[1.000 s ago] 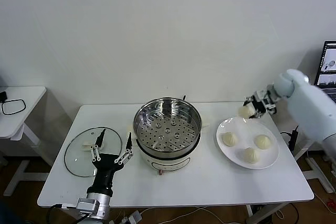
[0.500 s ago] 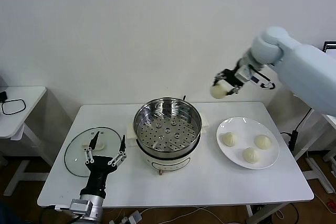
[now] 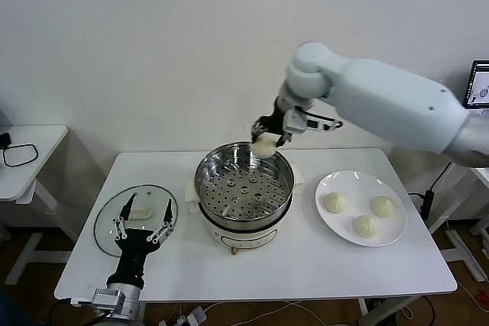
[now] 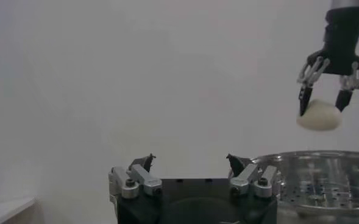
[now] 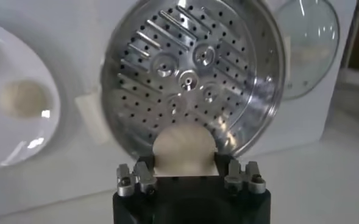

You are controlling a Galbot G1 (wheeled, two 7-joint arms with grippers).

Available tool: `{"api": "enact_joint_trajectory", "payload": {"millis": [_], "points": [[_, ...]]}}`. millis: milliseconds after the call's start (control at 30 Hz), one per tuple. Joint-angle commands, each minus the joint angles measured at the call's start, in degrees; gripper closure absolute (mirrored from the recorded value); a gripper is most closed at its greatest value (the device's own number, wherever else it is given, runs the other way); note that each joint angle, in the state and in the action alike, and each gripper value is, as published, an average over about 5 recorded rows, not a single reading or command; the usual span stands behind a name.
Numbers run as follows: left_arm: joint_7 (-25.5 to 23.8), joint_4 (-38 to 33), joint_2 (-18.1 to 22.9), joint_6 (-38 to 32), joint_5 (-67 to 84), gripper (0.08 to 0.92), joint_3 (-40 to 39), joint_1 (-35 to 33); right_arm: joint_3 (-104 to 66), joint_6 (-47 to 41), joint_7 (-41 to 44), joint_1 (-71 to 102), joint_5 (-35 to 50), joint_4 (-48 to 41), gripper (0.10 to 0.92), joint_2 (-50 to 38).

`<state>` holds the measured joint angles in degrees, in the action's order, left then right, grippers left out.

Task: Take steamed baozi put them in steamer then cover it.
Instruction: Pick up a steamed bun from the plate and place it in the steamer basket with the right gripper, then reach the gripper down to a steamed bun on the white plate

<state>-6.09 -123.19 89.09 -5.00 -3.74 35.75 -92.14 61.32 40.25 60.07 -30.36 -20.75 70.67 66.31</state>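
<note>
Stainless steel gleams at the middle of the white tabletop (image 3: 306,265), where the steamer (image 3: 244,188) stands on its cream base with its perforated tray bare. Above the pot's rim at about one o'clock, the right claw (image 3: 267,143) hangs from its arm, clenched on one baozi (image 3: 264,146) that is clear of the tray; the right wrist view shows that bun (image 5: 184,146) pinched between the fingers with the tray below it. At three o'clock from the steamer, well apart from it, a white plate (image 3: 340,223) carries the other three buns (image 3: 367,225). At nine o'clock from the pot the glass cover (image 3: 136,217) lies flat on the tabletop, just beside the base. The left claw (image 3: 143,223) hovers over the cover's near edge with its fingers spread wide, grasping nothing.
</note>
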Motion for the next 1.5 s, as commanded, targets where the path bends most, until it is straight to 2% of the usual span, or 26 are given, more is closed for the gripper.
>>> {"api": "enact_joint_trajectory", "payload": {"millis": [33, 233, 800, 1033, 1167, 1267, 1367, 1500], "points": [[-0.4, 0.9, -0.3, -0.1, 1.3, 0.177, 2.0, 0.2, 0.6, 6.0, -6.4, 4.9, -7.8, -10.9, 0.347, 9.2], [-0.5, 1.1, -0.3, -0.2, 1.6, 0.177, 2.3, 0.3, -1.5, 7.0, -9.0, 7.4, -11.3, -15.2, 0.347, 11.0], [-0.6, 0.1, 0.1, -0.3, 1.6, 0.177, 2.1, 0.1, -5.0, 5.8, -12.3, 12.3, -15.9, -17.9, 0.342, 10.2], [-0.6, 0.2, 0.2, -0.4, 1.5, 0.177, 2.4, 0.1, -4.8, 5.3, -11.9, 11.7, -14.2, -16.2, 0.222, 9.2], [-0.5, 0.4, 0.3, -0.4, 1.4, 0.177, 1.8, 0.1, -5.1, 4.2, -9.5, 8.6, -8.5, -12.9, 0.204, 6.5], [-0.5, 0.1, 0.3, -0.3, 1.4, 0.177, 1.4, 0.1, -4.2, 1.0, -4.1, 3.5, 1.6, -9.0, 0.203, 2.1], [-0.5, -0.4, 0.3, -0.2, 1.3, 0.177, 1.1, -0.1, -0.6, -6.9, 1.6, -3.4, 13.7, -4.1, 0.203, -4.4], [-0.5, -0.9, 0.2, -0.1, 1.2, 0.177, 0.8, -0.3, 4.3, -21.6, 6.7, -9.7, 27.0, 2.2, 0.203, -13.8]]}}
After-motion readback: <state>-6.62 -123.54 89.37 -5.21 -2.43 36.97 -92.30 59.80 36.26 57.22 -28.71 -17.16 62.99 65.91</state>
